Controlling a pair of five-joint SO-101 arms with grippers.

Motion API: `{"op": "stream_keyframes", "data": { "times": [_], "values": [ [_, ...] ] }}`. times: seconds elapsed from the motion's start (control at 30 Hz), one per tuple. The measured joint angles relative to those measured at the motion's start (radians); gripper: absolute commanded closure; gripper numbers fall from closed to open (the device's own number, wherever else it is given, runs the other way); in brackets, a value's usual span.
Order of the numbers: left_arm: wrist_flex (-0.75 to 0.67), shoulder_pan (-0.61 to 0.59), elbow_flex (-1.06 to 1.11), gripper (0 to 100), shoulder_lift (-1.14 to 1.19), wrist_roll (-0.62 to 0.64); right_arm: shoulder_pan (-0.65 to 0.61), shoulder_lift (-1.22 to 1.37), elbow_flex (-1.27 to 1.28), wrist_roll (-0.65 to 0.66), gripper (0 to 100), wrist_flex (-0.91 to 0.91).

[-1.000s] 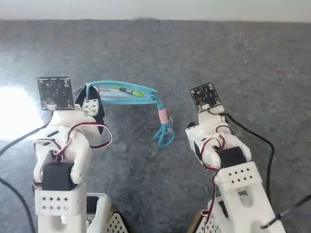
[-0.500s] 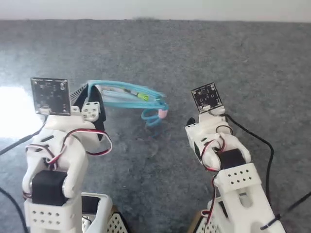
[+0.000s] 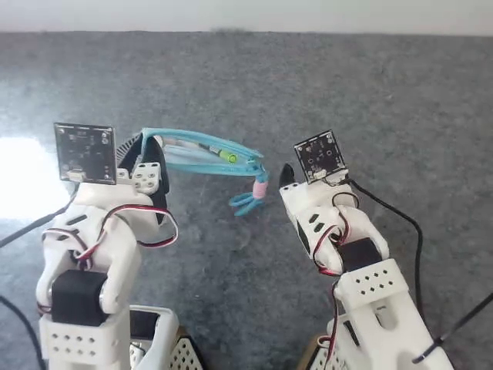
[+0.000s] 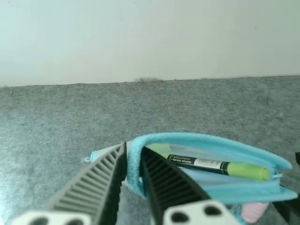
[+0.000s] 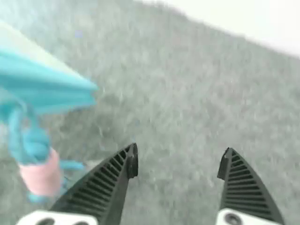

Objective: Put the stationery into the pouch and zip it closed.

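Zipping step. Left gripper [image 4: 132, 160] is clamped on the pouch [image 4: 211, 139] rim, pen [image 4: 211, 164] inside. Right gripper [image 5: 180, 152] has jaws apart near the pink zipper tag [image 5: 40, 172]. Next, probably: pinch the tag and pull.

The pouch [image 3: 202, 154] is light blue and long, left of the table's middle, one end pinched in the left gripper [image 4: 132, 150]. Its mouth gapes in a lens shape. Inside lies a black pen [image 4: 206, 164], its green cap towards the free end. A pink tag [image 3: 260, 187] on looped blue cord hangs from that end.
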Motion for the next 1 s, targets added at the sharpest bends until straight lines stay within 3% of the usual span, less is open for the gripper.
{"op": "stream_keyframes", "data": {
  "times": [0.23,0.77,1.0],
  "values": [
    [0.071,0.003,-0.048,99,0.000,-0.025,-0.161,0.000,0.002,0.146,72.8,-0.011],
    [0.109,0.095,-0.063,99,0.000,-0.052,-0.175,-0.384,0.051,0.152,72.8,0.069],
    [0.129,0.101,-0.063,99,0.000,-0.077,-0.173,-0.706,0.218,0.284,72.8,0.195]
  ]
}}
